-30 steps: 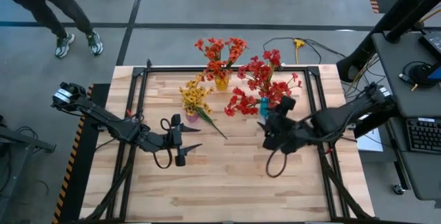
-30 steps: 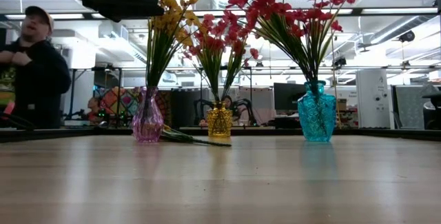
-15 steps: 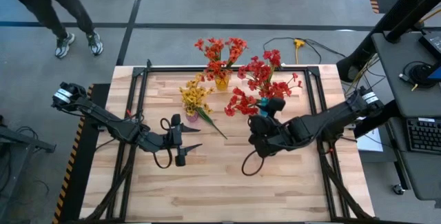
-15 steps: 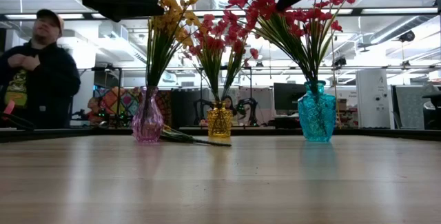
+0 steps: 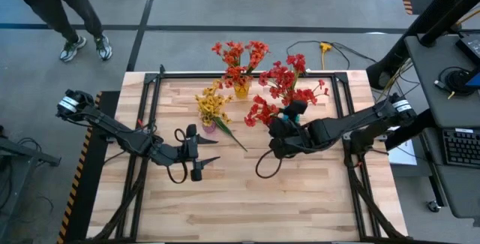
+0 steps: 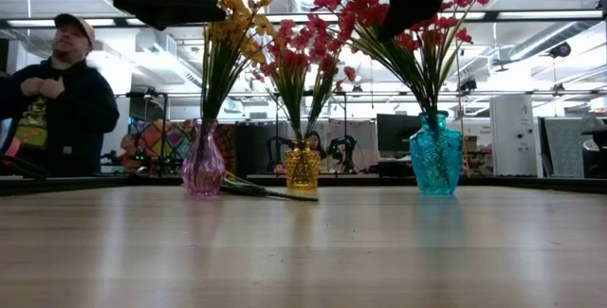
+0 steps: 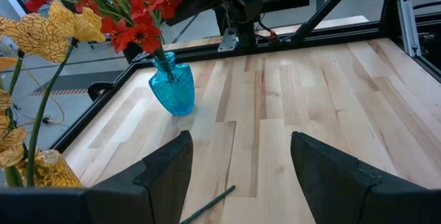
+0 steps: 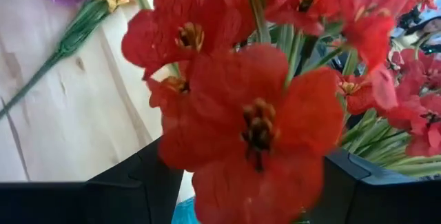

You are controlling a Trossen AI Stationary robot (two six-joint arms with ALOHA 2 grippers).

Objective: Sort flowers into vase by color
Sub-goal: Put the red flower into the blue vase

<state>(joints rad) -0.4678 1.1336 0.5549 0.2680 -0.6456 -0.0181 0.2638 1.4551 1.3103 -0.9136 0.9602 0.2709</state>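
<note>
**Red flowers block the right arm's view**

The right gripper [image 5: 276, 140], mid-frame, pushes spread fingers among red flowers [image 5: 279, 86] in the blue vase [image 6: 436, 154]. The left gripper [image 5: 196, 155] waits open. A loose stem [image 5: 230, 134] lies beside the pink vase [image 6: 203, 164].

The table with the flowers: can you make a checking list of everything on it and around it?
Surface: bare wooden table.
Job's things: yellow flowers in pink vase; orange-red flowers in yellow vase; red flowers in blue vase; one loose stem lying beside the pink vase.
Clutter: nothing seen.
Claws: left claw open, waiting mid-table; right claw open, among the red blossoms.
Cables: loops hanging from both arms; yellow plug on the floor.
Surroundings: person behind the table; desk with keyboard.
</note>
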